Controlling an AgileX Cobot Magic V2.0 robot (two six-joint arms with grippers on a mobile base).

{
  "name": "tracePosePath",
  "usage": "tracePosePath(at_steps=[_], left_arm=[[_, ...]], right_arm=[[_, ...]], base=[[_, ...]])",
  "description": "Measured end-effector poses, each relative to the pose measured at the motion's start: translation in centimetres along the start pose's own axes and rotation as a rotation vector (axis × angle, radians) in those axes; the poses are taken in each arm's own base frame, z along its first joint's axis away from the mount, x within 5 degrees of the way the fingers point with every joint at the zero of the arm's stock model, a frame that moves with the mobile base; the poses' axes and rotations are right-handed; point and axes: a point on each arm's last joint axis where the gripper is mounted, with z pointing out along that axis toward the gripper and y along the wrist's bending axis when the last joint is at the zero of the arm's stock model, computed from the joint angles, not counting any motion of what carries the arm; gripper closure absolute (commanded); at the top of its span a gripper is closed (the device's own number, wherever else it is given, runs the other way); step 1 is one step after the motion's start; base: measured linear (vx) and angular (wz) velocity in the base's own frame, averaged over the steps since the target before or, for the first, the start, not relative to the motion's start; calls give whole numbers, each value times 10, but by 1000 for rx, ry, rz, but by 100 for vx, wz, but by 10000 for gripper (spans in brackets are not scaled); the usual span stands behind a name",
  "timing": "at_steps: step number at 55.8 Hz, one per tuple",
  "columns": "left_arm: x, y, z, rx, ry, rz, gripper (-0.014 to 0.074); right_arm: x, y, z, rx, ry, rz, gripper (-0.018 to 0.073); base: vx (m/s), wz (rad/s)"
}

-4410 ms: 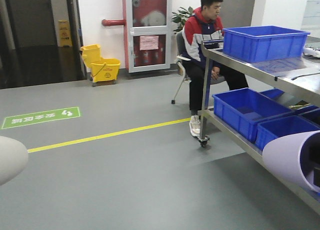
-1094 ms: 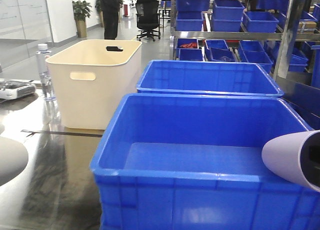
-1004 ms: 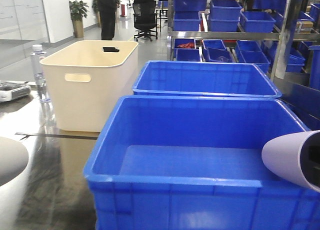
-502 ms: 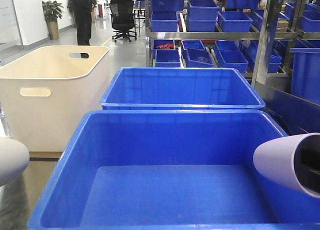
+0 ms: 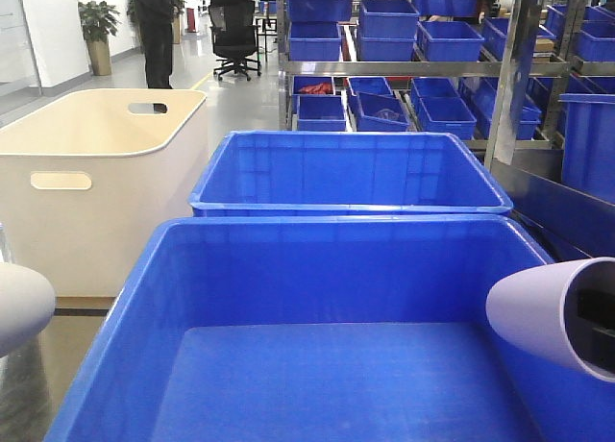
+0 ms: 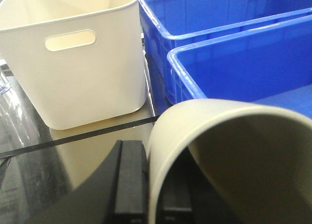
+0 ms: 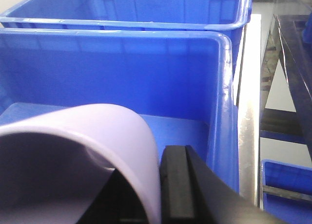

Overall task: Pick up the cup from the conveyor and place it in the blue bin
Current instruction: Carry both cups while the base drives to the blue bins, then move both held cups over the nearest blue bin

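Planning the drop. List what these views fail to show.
- Conveyor: outside every view.
- Blue bin floor: front view cuts its near part; lilac cup covers most of it in the right wrist view.
- Beige cup: front view's left edge cuts it.
- Cream tub bottom: its walls hide it, both views.

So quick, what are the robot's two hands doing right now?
Left gripper: closed on a cream cup.
Right gripper: closed on a lilac cup.

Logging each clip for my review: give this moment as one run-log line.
stage: facing blue bin, pre-drop | left gripper: shut on beige cup | right gripper: shut on lilac cup | bin interior: no cup visible
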Motion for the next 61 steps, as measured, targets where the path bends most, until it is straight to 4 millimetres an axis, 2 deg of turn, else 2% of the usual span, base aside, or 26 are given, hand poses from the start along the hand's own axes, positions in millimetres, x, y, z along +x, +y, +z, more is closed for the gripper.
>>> tracePosePath(at_steps=[48,61], left_arm=[[-8,3,0,-38,-89,7,600],[-8,4,0,-39,-91,7,600]], right_arm=[[-1,0,0,5,-13,4,569],[-7,0,1,-15,-79,108,568]], base=[[0,0],[0,0]])
